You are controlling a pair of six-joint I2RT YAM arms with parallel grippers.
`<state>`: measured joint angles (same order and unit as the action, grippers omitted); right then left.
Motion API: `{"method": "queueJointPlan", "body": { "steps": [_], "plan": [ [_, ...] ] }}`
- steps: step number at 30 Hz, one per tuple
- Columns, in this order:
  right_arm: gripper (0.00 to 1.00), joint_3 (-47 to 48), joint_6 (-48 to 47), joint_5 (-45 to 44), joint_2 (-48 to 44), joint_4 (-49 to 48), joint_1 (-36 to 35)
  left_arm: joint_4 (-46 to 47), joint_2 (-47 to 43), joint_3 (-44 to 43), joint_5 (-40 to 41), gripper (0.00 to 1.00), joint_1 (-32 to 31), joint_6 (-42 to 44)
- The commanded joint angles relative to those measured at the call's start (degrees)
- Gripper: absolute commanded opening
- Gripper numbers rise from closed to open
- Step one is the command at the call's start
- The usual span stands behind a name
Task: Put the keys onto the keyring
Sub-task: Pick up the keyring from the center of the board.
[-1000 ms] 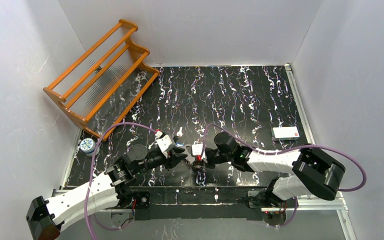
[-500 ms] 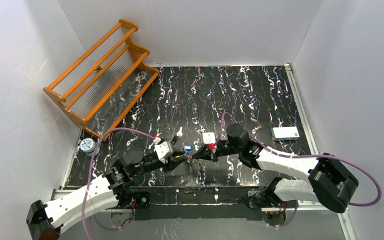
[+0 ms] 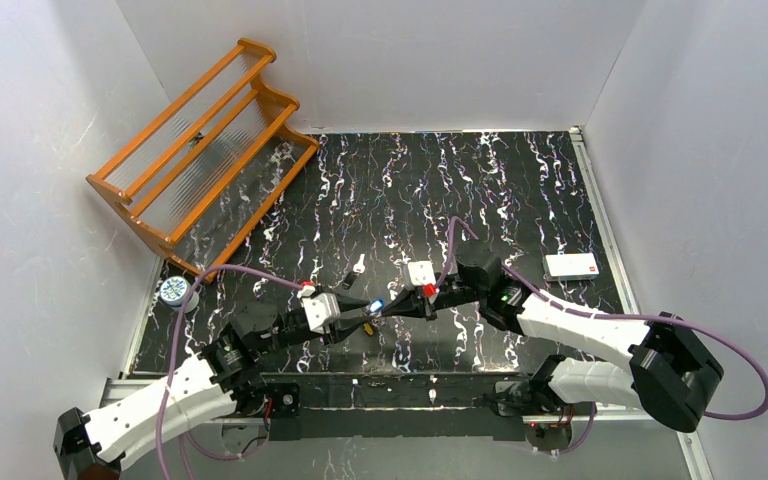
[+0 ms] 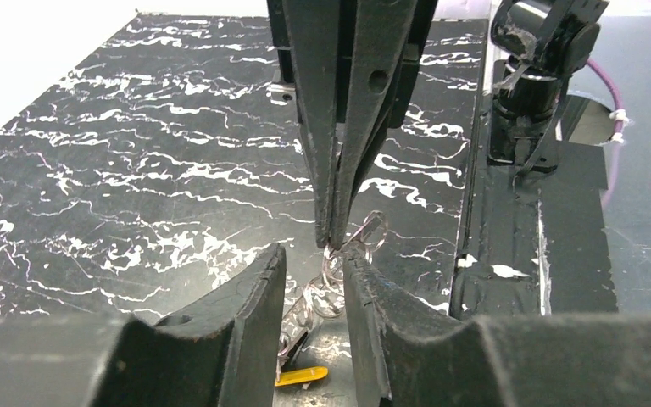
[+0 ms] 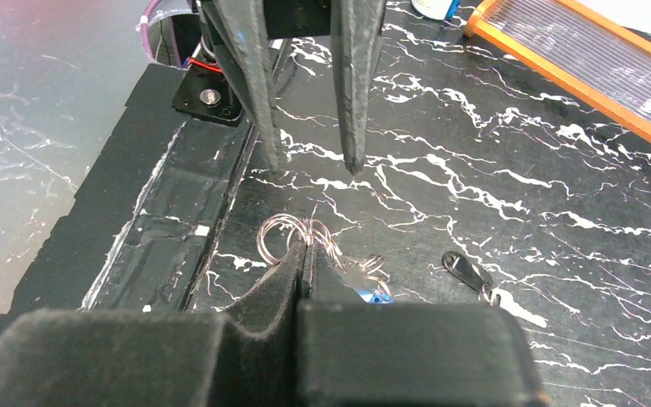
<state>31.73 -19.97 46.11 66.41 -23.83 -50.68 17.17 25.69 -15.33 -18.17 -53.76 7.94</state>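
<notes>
The keyring (image 5: 292, 231) shows as a bunch of thin silvery wire loops, also seen in the left wrist view (image 4: 339, 270). My right gripper (image 5: 305, 250) is shut on these loops, well above the table (image 3: 392, 305). A blue-headed key (image 3: 376, 303) hangs on the loops (image 5: 375, 293). My left gripper (image 4: 314, 254) is open, its fingers either side of the loops, facing the right gripper (image 3: 357, 318). A brass-gold key (image 4: 302, 376) lies below it (image 3: 368, 326). A black-headed key (image 5: 464, 270) and a white key (image 3: 358, 265) lie together farther back.
An orange wooden rack (image 3: 200, 150) stands at the back left. A small round tin (image 3: 173, 291) sits at the left edge. A white card with a red mark (image 3: 571, 265) lies at the right. The table's taped near edge (image 4: 517, 246) is just in front of the grippers.
My right gripper rose and faces left, holding the loops. My left gripper rose slightly.
</notes>
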Motion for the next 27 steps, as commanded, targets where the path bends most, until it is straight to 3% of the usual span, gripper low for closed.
{"method": "queueJointPlan", "body": {
  "steps": [1, 11, 27],
  "plan": [
    [0.01, 2.9, -1.3, 2.3, -1.3, -0.9, 0.2, 0.4, 2.1, -0.4, 2.0, 0.29, -0.2, 1.2],
    [0.01, 0.6, -0.1, 3.1, 1.8, -1.4, 0.2, 1.9, 9.4, -0.3, -1.6, 0.31, -0.1, -0.1],
    [0.01, -6.7, 9.1, 4.2, 3.3, -3.4, 0.2, 2.4, 8.4, 2.0, -4.9, 0.30, -0.1, -4.6]
  ]
}}
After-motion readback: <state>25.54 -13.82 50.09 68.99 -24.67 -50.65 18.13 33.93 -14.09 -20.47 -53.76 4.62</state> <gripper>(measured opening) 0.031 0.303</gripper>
